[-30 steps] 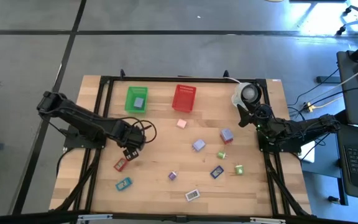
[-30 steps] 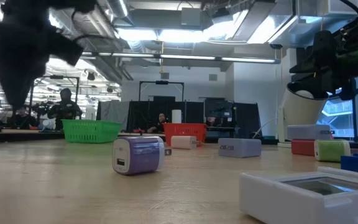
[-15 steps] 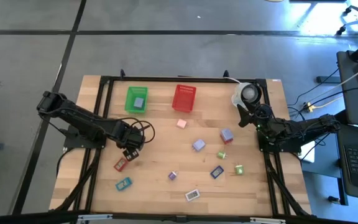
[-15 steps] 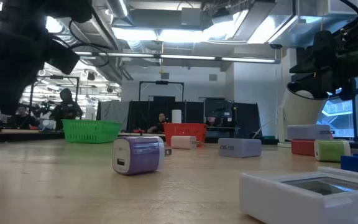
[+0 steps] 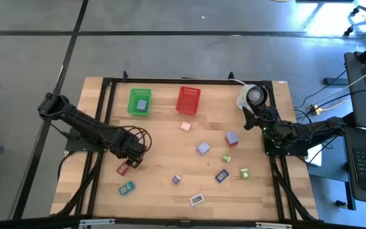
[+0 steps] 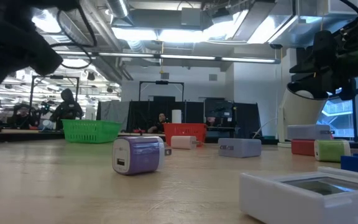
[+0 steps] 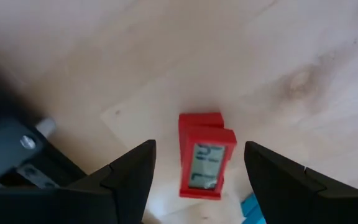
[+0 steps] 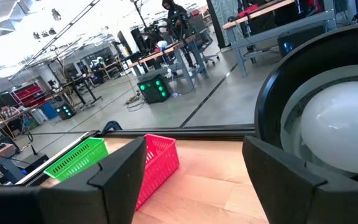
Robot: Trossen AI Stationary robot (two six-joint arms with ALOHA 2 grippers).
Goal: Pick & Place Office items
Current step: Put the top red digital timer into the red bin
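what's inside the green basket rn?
One flat lavender-grey piece lies inside the green basket, seen from the high view. The low view shows only the basket's mesh wall; anything beneath the piece is hidden.

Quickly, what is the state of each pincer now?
Left pincer: open, above the red clock.
Right pincer: open, holding nothing.

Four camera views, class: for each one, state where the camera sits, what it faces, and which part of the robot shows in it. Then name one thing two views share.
High view: above the table, looking straight down; both arms show, left gripper over the red clock piece.
Low view: at table-top height, looking level across the lavender block into the room; dark arm parts hang at both upper corners.
Left wrist view: looks down past its open fingers at the red clock piece.
Right wrist view: faces the red basket and green basket past its open fingers.
Shared: the high and left wrist views both show the red clock piece.
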